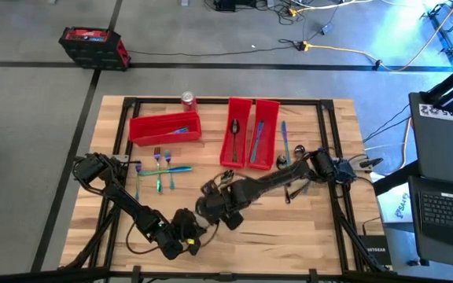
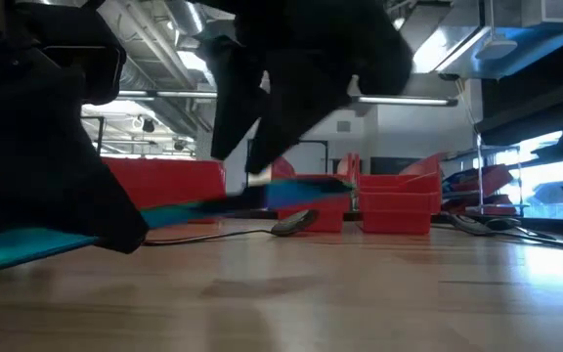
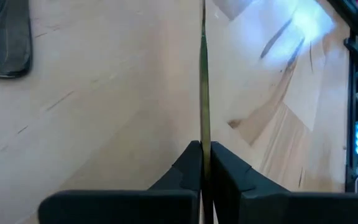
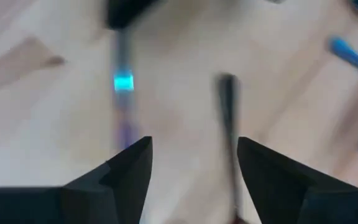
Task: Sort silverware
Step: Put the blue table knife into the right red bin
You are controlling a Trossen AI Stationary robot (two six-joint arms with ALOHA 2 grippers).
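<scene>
- Right wrist view: right end effector (image 4: 191, 177) spread wide over bench (image 4: 42, 124), a dark utensil (image 4: 227, 124) between its fingers, lying well below as the hand moves and opens.
- Left end effector (image 3: 202, 165) clenched, idle near the front edge.
- Forks (image 1: 160, 167) wait beside red bins (image 1: 250, 134).

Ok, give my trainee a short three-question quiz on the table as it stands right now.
1. True or false: the right gripper is open.
2. Which of these stands beside the red bins? A) soda can B) mug C) bottle
3. Fill in: the left gripper is ____ on a thin piece of silverware.

Key: 1 true; 2 A, the red soda can; 3 shut.
</scene>
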